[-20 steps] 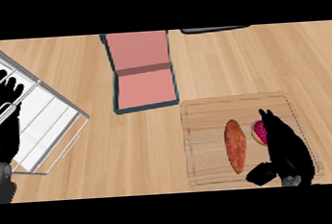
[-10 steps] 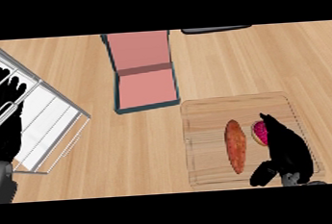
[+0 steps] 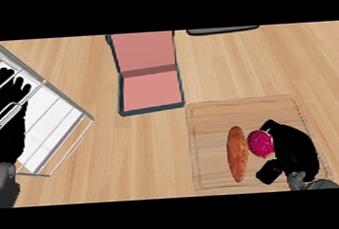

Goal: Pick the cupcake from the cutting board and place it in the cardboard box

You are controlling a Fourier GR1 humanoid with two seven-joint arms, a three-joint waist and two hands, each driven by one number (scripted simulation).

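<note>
A cupcake with pink frosting [image 3: 259,143] sits on the right half of the wooden cutting board [image 3: 209,116]. My right hand [image 3: 294,147] lies against its right side, fingers bent over its top and thumb [image 3: 269,170] below it, hiding part of it. The open box [image 3: 148,71], pink inside with a dark teal rim, lies on the counter beyond the board's far left corner. My left hand [image 3: 5,116] rests open at the left edge, fingers up.
An orange sweet potato [image 3: 237,153] lies lengthwise on the board just left of the cupcake. A wire rack with a white sheet [image 3: 46,124] stands with its bars over my left hand. A dark object [image 3: 222,30] shows at the top edge.
My right hand is in about the same place beside the cupcake, which has moved a little left and now shows more. The left hand has hardly moved.
</note>
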